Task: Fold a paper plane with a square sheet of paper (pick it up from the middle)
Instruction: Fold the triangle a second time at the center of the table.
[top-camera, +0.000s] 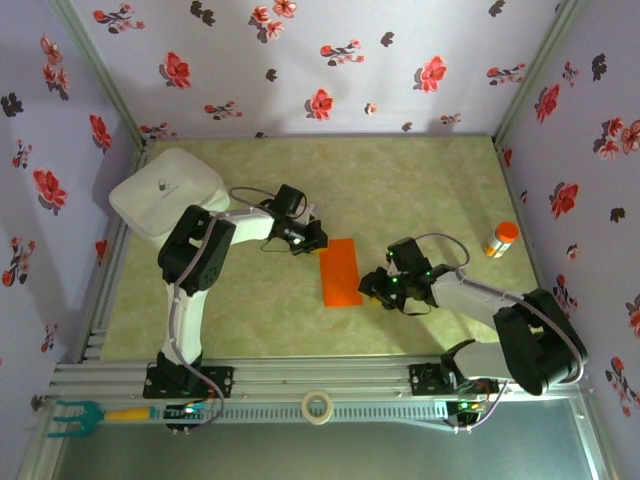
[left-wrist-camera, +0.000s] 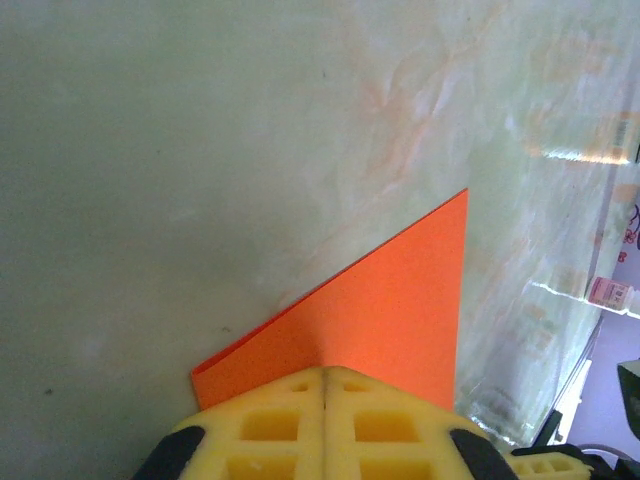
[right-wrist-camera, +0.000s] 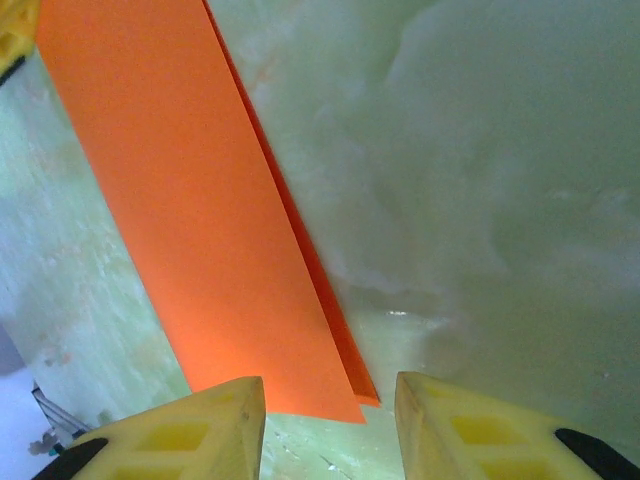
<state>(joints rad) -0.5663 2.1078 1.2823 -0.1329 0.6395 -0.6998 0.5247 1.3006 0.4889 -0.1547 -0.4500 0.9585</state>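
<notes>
One fold looks done, and most of the work is left. Our left gripper (left-wrist-camera: 325, 388) has its yellow pads pressed together, seam to seam, right at the far corner of the orange sheet (left-wrist-camera: 390, 310). The paper runs up to the pads, but we cannot tell whether a corner is nipped between them or merely pinned beneath. Our right gripper (right-wrist-camera: 330, 425) has its jaws apart and holds nothing. The near corner of the sheet lies in the gap between its pads.

In the right wrist view two layers show along the long edge, one lying a little past the other. From that we judge that the square has been folded in half into a long rectangle. From above, that rectangle lies flat on the table (top-camera: 430, 190), slightly tilted. The left gripper is at its far end and the right gripper at its near end. A small orange-capped bottle (top-camera: 501, 240) stands well apart to the right.

We see no slanted nose folds, no wing flaps and no pointed outline. In our judgement the corner folds, the narrowing folds and the wings all remain to be made, so the task is in its early part.
</notes>
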